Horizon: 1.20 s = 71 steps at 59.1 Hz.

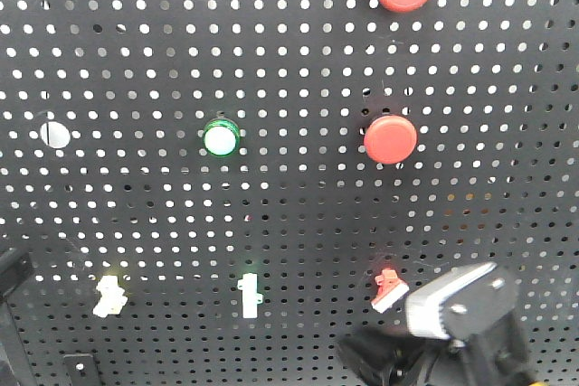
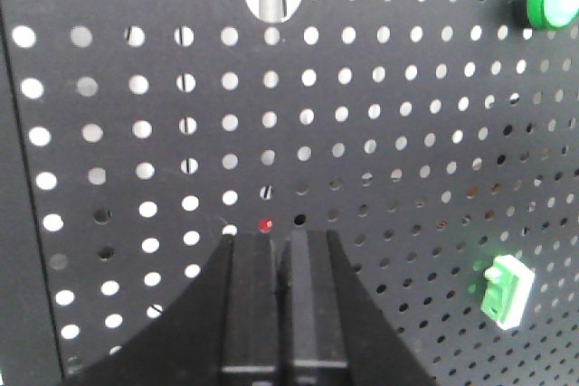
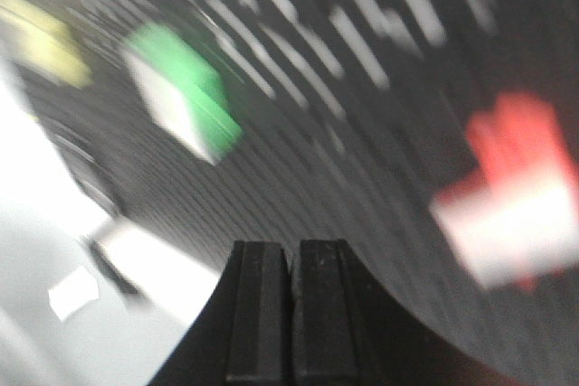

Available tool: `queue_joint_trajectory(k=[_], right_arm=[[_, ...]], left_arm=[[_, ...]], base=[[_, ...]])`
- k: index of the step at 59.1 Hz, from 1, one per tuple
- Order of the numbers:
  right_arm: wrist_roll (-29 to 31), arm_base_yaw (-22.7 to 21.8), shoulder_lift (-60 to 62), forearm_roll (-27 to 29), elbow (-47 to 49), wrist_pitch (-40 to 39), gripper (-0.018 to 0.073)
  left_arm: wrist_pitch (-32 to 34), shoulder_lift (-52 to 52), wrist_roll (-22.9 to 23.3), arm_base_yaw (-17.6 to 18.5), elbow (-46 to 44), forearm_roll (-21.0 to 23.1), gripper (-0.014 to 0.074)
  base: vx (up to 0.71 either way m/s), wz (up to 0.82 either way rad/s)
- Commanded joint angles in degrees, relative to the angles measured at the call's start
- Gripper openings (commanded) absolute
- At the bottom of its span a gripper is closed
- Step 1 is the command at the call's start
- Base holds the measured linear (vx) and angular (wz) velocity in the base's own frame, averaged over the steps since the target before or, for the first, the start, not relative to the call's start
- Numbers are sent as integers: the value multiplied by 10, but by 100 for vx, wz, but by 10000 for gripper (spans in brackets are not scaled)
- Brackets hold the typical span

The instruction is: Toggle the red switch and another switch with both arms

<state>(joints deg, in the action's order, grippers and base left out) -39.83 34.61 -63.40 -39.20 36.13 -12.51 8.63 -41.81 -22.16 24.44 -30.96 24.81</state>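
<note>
- Low on the black pegboard (image 1: 298,214), three small toggles sit in a row: the pale yellow switch (image 1: 110,296) on the left, a green-based toggle (image 1: 251,295) in the middle and the red switch (image 1: 387,289) on the right.
- From where I stand, the right gripper (image 3: 290,255), the silver-grey one, hangs just below and to the right of the red switch. Its fingers are pressed together with nothing between them.
- Its wrist picture is badly blurred, so I'd only say the red switch looks near, up and to the right of the tips, and apart from them.
- Over at the other side, the left gripper (image 2: 281,243) is clenched and empty too, with its tips still well short of the board. Its camera shows the green-based toggle off to its right but no yellow switch. Whether that switch sits behind the fingers, I cannot tell.
- I'd call this the approach: neither lever looks reached yet.
- Next, each arm needs its closed tips lined up on a short white lever, then a small push across it. A slight miss would strike the base or the board.
- Higher up, the round red buttons (image 1: 391,138) and the green lit button (image 1: 220,137) are well apart from both grippers.
</note>
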Motion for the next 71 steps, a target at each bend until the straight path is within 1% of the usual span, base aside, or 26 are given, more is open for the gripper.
queue_joint_trajectory(k=[1,5,29,40,43,46,47,49,51,54,57,59,63,67,71], right_arm=[[41,0,24,0,18,-79,-6],[46,0,29,0,18,-89,-6],[46,0,30,0,18,-88,-6],[46,0,30,0,18,-88,-6],[44,0,30,0,18,-88,-6],[44,0,30,0,18,-88,-6],[44,0,30,0,18,-88,-6],[44,0,30,0,18,-88,-6],[43,0,30,0,18,-88,-6],[43,0,30,0,18,-88,-6],[43,0,30,0,18,-88,-6],[43,0,30,0,18,-88,-6],[43,0,30,0,18,-88,-6],[43,0,30,0,18,-88,-6],[43,0,30,0,18,-88,-6]], left_arm=[[38,1,1,3,-17,3,2],[38,1,1,3,-17,3,2],[40,1,1,3,-17,3,2],[47,11,2,3,22,0,2],[61,26,4,3,45,-13,2],[77,55,8,-3,77,-45,2],[81,63,11,-6,87,-61,2],[91,85,28,-19,112,-79,2],[95,104,49,-31,132,-86,2],[93,137,90,-61,163,-91,2],[86,171,113,-97,192,-96,2],[80,196,123,-124,211,-110,2],[71,246,122,-170,247,-147,2],[56,288,123,-201,276,-190,2],[43,329,124,-220,305,-203,2]], base=[[0,0],[0,0],[0,0],[0,0],[0,0],[0,0],[0,0],[0,0],[0,0],[0,0],[0,0],[0,0],[0,0],[0,0],[0,0]])
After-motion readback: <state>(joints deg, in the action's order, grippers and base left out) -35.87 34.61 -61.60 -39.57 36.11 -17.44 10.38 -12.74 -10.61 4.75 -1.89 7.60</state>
